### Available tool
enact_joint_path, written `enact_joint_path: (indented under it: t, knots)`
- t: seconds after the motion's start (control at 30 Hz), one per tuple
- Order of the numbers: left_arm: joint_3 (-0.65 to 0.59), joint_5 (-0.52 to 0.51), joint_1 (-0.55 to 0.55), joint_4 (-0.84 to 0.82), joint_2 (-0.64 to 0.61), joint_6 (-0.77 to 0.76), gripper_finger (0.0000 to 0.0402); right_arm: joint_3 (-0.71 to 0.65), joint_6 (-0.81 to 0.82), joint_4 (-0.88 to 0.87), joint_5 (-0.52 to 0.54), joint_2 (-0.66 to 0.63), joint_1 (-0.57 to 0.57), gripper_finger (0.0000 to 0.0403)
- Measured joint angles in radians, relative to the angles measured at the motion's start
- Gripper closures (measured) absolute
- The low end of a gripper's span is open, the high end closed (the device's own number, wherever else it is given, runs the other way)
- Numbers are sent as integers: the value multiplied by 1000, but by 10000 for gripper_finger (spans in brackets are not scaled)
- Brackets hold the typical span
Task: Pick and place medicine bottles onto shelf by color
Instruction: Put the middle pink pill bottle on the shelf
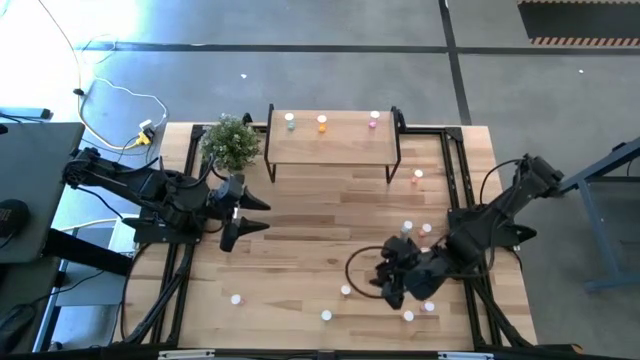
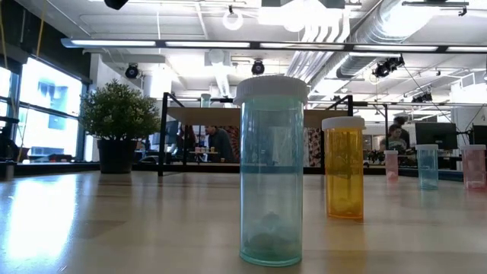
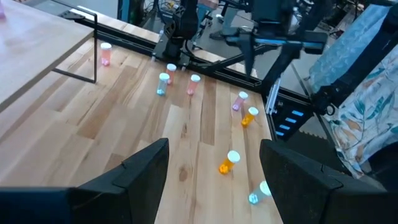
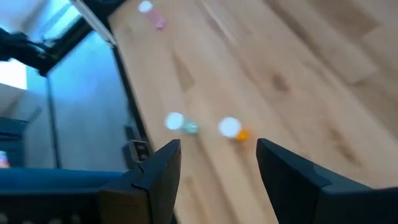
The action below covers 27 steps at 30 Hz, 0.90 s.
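Right now I see my right gripper (image 1: 388,282) spread and empty, bottles (image 1: 409,316) just beside it; my left gripper (image 1: 256,213) waits spread, near the shelf (image 1: 330,138).

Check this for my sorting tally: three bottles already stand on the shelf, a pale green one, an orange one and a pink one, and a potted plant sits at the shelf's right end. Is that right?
Not quite. The high view shows the potted plant at the left end of the shelf, not the right. The rest holds: the pale green bottle, the orange bottle and the pink bottle stand on it.
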Motion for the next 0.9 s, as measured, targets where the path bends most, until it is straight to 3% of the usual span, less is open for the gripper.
enact_joint_path:
  t: [0.2,0.4,0.6,0.73,0.9]
  knots:
    - [0,1,0,0,0,0,158,0,55,113,5,56,14,201]
    - [0,38,0,0,0,2,158,0,184,117,124,71,13,201]
    - [0,39,0,0,0,11,158,44,124,126,254,67,5,201]
    - [0,39,0,0,0,11,158,114,114,-9,256,68,-23,201]
    - [0,39,0,0,0,12,158,254,177,-333,236,68,-42,201]
